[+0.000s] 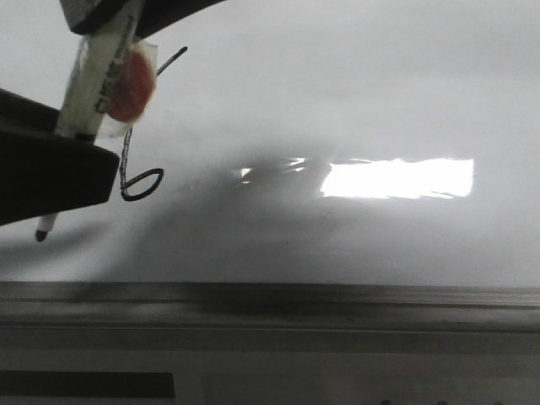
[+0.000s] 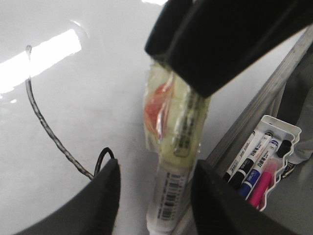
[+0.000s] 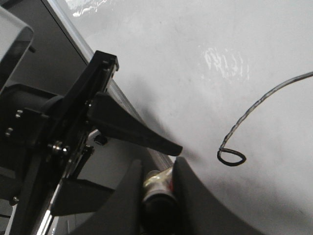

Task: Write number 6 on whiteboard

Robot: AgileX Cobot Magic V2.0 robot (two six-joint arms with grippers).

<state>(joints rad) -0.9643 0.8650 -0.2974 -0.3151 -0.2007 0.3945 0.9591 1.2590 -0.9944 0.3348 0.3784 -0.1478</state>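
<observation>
Whiteboard (image 1: 354, 93), glossy and pale grey, fills most of the front view, with a grey metal rail (image 1: 337, 305) along its lower edge and a bright rectangular glare (image 1: 396, 178) near the middle. On its left part sits the number 6 (image 1: 139, 181), a thin black line with a long curved stem ending in a small flattened loop. A white marker (image 1: 97, 80), wrapped in clear tape with an orange patch, slants down in front of the stem, its dark tip off to the left of the loop. In the left wrist view the left claw (image 2: 155, 198) is open around this marker, one finger on each side of the barrel. A white tray (image 2: 261, 164) of spare markers lies beyond the rail. In the right wrist view the right claw (image 3: 157, 188) stands narrow, a dark round object between its fingers; what it is I cannot tell.
</observation>
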